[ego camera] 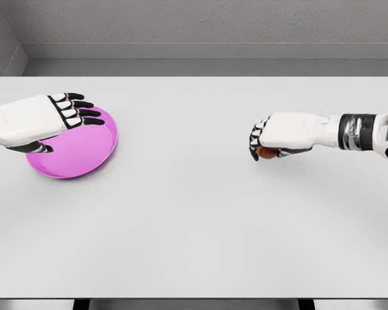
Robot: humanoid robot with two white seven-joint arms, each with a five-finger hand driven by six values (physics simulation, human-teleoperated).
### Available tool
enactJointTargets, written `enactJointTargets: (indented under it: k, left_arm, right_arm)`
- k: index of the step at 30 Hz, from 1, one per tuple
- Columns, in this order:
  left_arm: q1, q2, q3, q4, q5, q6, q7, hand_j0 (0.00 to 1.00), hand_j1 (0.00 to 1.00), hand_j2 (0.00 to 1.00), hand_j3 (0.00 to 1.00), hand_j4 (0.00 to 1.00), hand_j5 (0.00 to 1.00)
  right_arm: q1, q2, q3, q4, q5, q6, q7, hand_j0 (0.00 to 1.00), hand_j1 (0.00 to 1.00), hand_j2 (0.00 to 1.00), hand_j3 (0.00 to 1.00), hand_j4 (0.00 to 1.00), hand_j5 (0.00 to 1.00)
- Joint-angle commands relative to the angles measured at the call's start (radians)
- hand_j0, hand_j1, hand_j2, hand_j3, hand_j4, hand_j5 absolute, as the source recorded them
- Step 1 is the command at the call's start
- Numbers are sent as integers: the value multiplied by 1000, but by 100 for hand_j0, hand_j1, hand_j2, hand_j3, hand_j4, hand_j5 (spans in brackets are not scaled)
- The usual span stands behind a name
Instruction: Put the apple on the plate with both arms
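White table [194, 213] fills pretty much the whole head view, with a grey wall [200, 22] running behind it. Over on the left side sits a magenta plate [84, 158], round with a raised rim, flat on the table. The left robot hand [45, 119] comes in from the left edge and hovers over the plate's left half, palm down, fingers stretched out straight and slightly fanned, holding nothing; the thumb pokes out underneath near the plate's surface, though I can't tell whether it's actually touching. On the right side, well apart from the plate, the right robot hand [271, 139] reaches in from the right edge with its fingers curled down around the apple [267, 153]. Only a reddish-brown sliver of the apple shows under the palm, so most of it is hidden by the hand. Can't tell if the apple is resting on the table or lifted just off it.
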Motion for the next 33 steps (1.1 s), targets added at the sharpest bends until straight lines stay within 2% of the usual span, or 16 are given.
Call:
enactJointTargets:
  k: [1, 16, 20, 24, 28, 33]
  left_arm:
    - [-2, 1, 1, -5, 6, 1, 1, 100, 100, 100, 100, 100, 100]
    - [-3, 1, 1, -7, 6, 1, 1, 100, 100, 100, 100, 100, 100]
    - [-5, 1, 1, -7, 6, 1, 1, 100, 100, 100, 100, 100, 100]
    - [-2, 1, 1, -7, 6, 1, 1, 100, 100, 100, 100, 100, 100]
    - [-5, 1, 1, -7, 6, 1, 1, 100, 100, 100, 100, 100, 100]
    - [-6, 1, 1, -7, 6, 1, 1, 100, 100, 100, 100, 100, 100]
  right_arm:
    - [0, 25, 0, -22, -4, 3, 0, 42, 42, 42, 42, 42, 42]
    - [-5, 221, 1, -7, 96, 3, 3, 42, 42, 42, 42, 42, 42]
    - [-8, 310, 1, 82, 156, 3, 3, 42, 42, 42, 42, 42, 42]
    - [-11, 385, 1, 145, 171, 3, 25, 42, 42, 42, 42, 42, 42]
    - [-18, 431, 4, 194, 203, 3, 25, 42, 42, 42, 42, 42, 42]
    - [-18, 444, 7, 220, 210, 3, 25, 42, 42, 42, 42, 42, 42]
